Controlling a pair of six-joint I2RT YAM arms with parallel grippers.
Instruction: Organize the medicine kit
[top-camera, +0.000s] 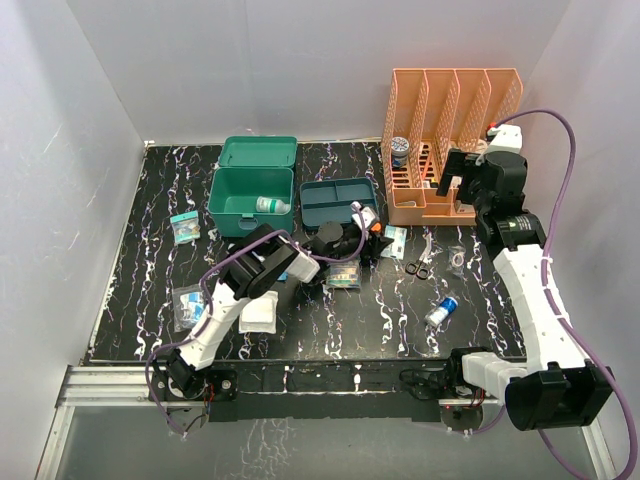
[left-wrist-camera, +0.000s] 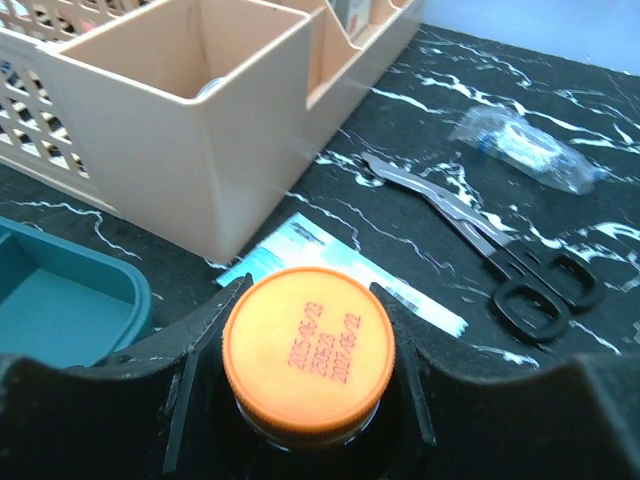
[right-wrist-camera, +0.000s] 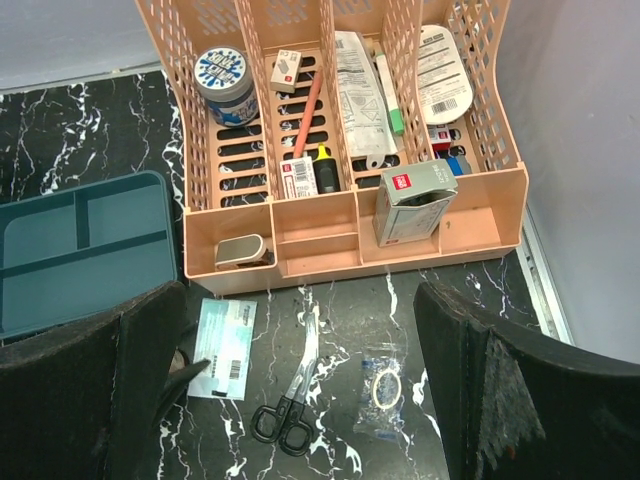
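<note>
Top view, medicine kit: teal medicine kit (top-camera: 240, 212) sits at the back left of the black marbled table (top-camera: 330, 330). Its lid stands open toward the back wall, and a white bottle (top-camera: 268, 204) lies inside.
Top view, tray: a darker divided tray (top-camera: 338, 200) sits just right of the kit with a narrow gap between them.
Top view, rack: an orange file rack (top-camera: 455, 140) stands in the back right corner, close to the right wall.
Top view, left claw: the left claw (top-camera: 368, 232) is low at the tray's front right corner, clamped around an orange-capped bottle (top-camera: 374, 226).
Top view, right claw: the right claw (top-camera: 448, 178) is held high in front of the rack; its jaws are hard to read from here.
Top view, loose items: scissors (top-camera: 420, 262) and a small blue bottle (top-camera: 440, 310) lie on the right, and packets (top-camera: 185, 228) lie near the left edge. A band of bare table runs along the front edge.
Left wrist view, grip: both fingers (left-wrist-camera: 150, 370) press either side of the bottle's cap (left-wrist-camera: 307, 350), which has a date printed on top.
Left wrist view, surroundings: the rack's corner is close ahead and the tray's corner is at left. A sachet (left-wrist-camera: 340, 265) lies just beyond the cap, and the scissors are further right.
Right wrist view, claw: the right claw is spread wide and holds nothing.
Right wrist view, below: the rack's front edge is ahead. The scissors and a bagged ring (right-wrist-camera: 382, 390) lie between the fingers, and the wall is close on the right.
</note>
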